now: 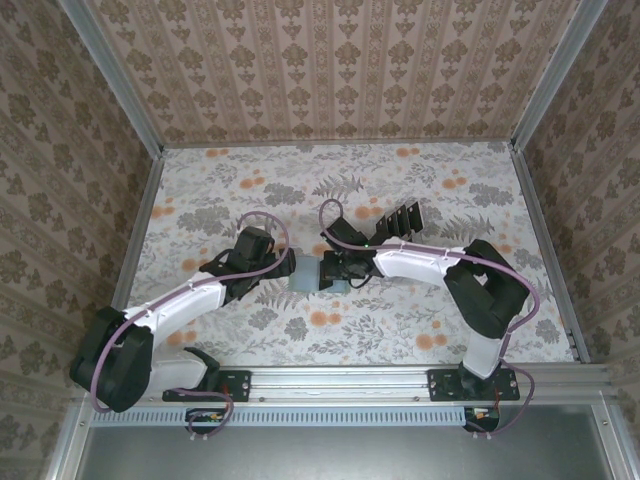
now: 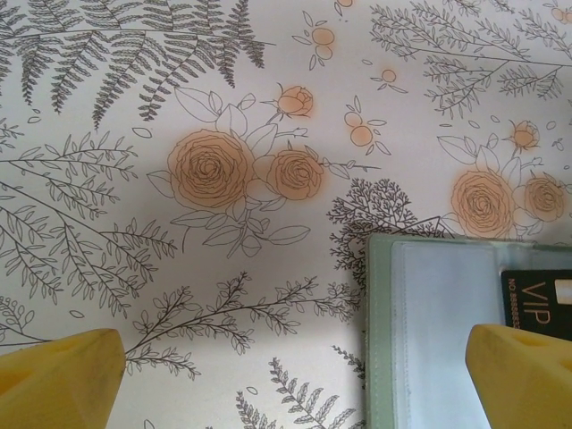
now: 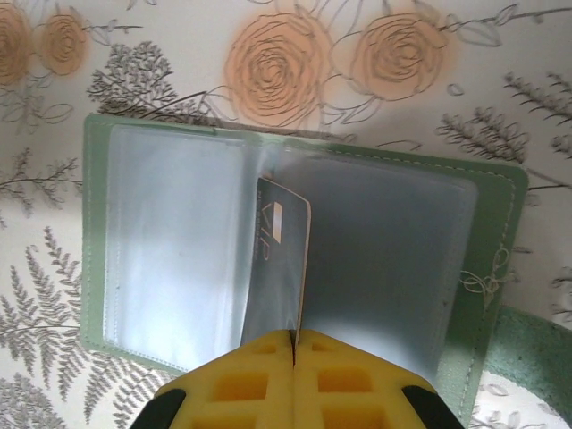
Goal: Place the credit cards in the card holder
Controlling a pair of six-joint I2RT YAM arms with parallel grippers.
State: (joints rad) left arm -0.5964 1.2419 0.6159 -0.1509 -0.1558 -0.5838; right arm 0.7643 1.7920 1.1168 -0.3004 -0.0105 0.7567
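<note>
- Card (image 3: 281,259) sits pinched edge-on in my right gripper (image 3: 293,344), jaws closed on its near end, far end down among the clear sleeves.
- Holder (image 3: 94,232) lies open on the table, the card standing near its fold.
- Left gripper (image 2: 290,380) stands wide; one finger (image 2: 523,375) hangs over the holder's left side. I cannot tell whether it touches.
- I judge the step to be feeding this card into a sleeve. Next I need a straight push along the sleeve mouth, then release.
- More cards (image 1: 400,218) stand at 2 o'clock from the holder.
</note>
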